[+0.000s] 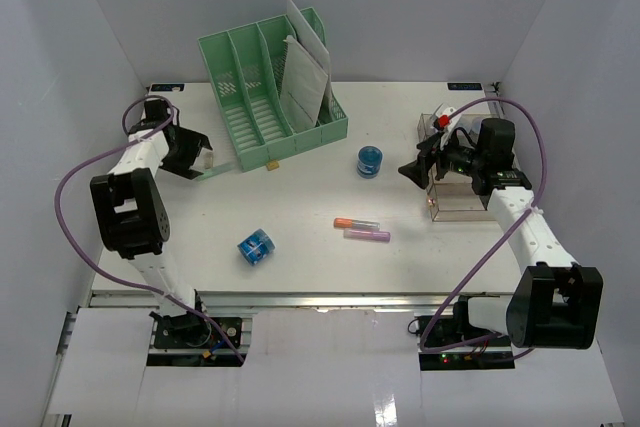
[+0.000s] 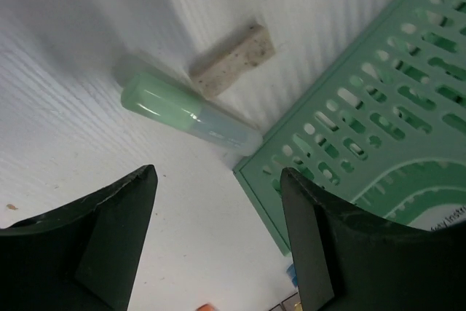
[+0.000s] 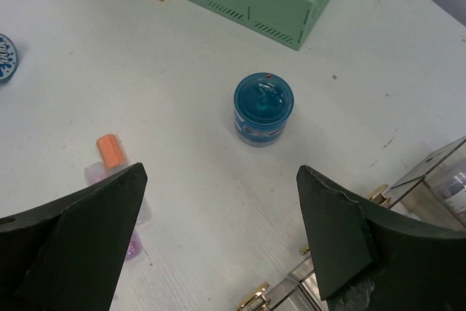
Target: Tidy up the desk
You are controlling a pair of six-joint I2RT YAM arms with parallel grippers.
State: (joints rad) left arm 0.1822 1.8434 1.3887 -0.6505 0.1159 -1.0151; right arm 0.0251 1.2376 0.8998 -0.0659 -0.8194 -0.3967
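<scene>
Now left gripper (image 2: 218, 177), fingers apart, above pale green plastic tube (image 2: 186, 113) beside green slotted file rack (image 2: 378, 129); best descend straddling tube crosswise, clear of rack; right gripper (image 3: 218, 176) likewise spread

surface (image 2: 65, 107): matt, finely ribbed
file rack (image 2: 378, 136): smooth moulded plastic
tube (image 2: 189, 114): translucent glossy plastic
small block (image 2: 233, 60): speckled, rough, perhaps cork
jar (image 3: 263, 107): glossy plastic

The table (image 1: 300, 192) is white, the slotted rack (image 1: 262, 97) mint green, the jar (image 1: 369, 161) blue, and the eraser (image 2: 233, 60) speckled beige.
</scene>
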